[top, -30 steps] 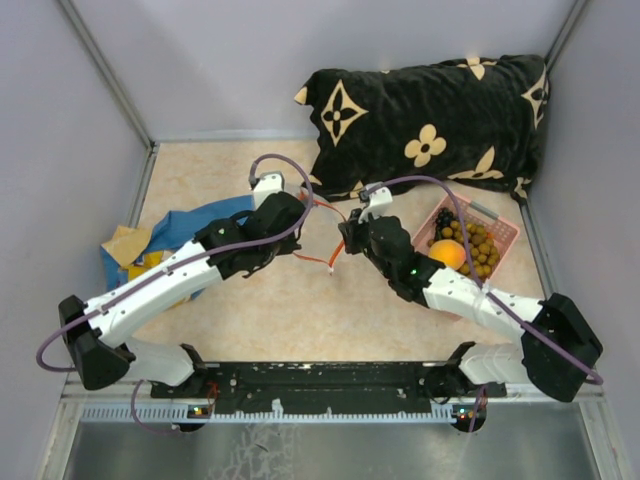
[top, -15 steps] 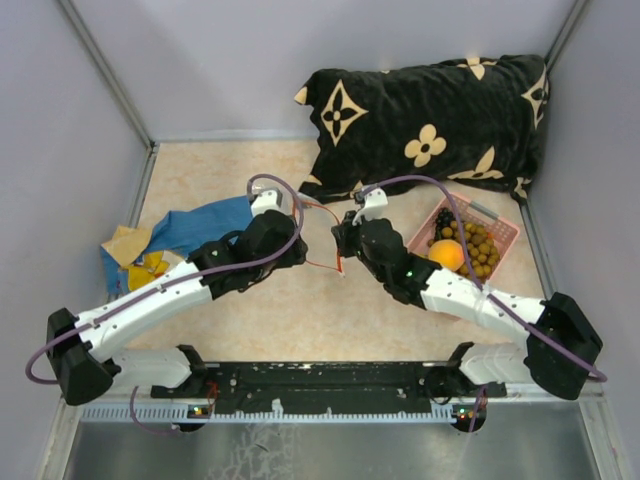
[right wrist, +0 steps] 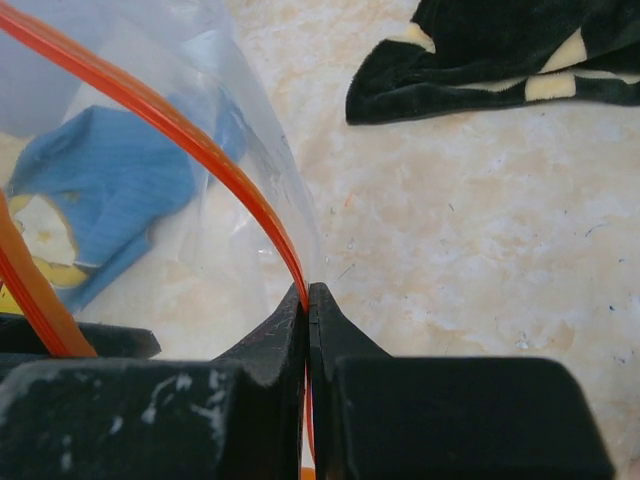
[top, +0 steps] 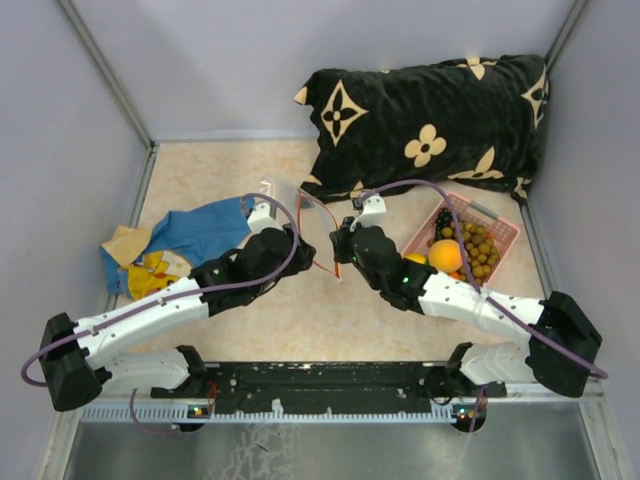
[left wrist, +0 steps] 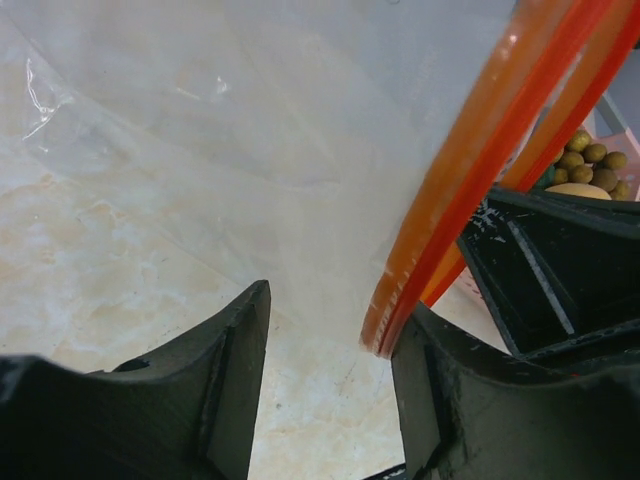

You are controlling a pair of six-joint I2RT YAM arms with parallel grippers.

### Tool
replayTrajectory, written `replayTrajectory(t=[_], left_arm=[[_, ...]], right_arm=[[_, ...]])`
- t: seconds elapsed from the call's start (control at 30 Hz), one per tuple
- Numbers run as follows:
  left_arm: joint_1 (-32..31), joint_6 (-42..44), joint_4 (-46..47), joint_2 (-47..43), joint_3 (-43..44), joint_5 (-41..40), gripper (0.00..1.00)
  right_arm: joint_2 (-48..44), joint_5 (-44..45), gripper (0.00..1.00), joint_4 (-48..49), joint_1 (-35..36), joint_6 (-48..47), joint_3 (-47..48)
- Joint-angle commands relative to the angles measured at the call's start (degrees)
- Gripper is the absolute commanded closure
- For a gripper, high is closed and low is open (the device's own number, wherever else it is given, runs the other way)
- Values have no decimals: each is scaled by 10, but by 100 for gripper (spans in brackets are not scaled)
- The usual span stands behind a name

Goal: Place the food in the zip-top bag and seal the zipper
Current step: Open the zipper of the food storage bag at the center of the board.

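The clear zip-top bag hangs between my two grippers above the floor. Its orange-red zipper runs down its right side. My right gripper is shut on the zipper, with the strip pinched at its tips. My left gripper is open. The zipper leans against the inner side of its right finger, and clear film fills the view above. The food lies in the pink basket: an orange peach, dark grapes and brown berries.
A black pillow with tan flowers lies at the back right, behind the basket. Blue cloth with a yellow thing in it sits at the left. Grey walls close in both sides.
My left gripper has opened, let go of the zipper and moved slightly down and to the right. The right gripper, still shut on the zipper, has shifted slightly left.
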Motion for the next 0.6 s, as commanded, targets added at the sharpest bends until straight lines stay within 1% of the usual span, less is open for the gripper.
replayTrajectory(t=[0.0,0.13,0.37,0.4,0.47,0.57], left_arm=[[-16,-14,35,-2,1,-77,47],[-18,-6,22,6,10,-127,57],[-18,14,-26,24,38,-210,87],[-18,17,-34,26,42,-218,92],[-18,22,-62,31,56,-237,99],[-18,25,-114,38,84,-260,100]], right_arm=[[-21,40,100,14,13,14,28],[-22,31,100,6,14,14,30],[-34,9,100,-14,15,6,27],[-36,9,100,-20,15,4,28],[-40,17,100,-32,14,1,30],[-43,39,100,-53,15,-6,30]])
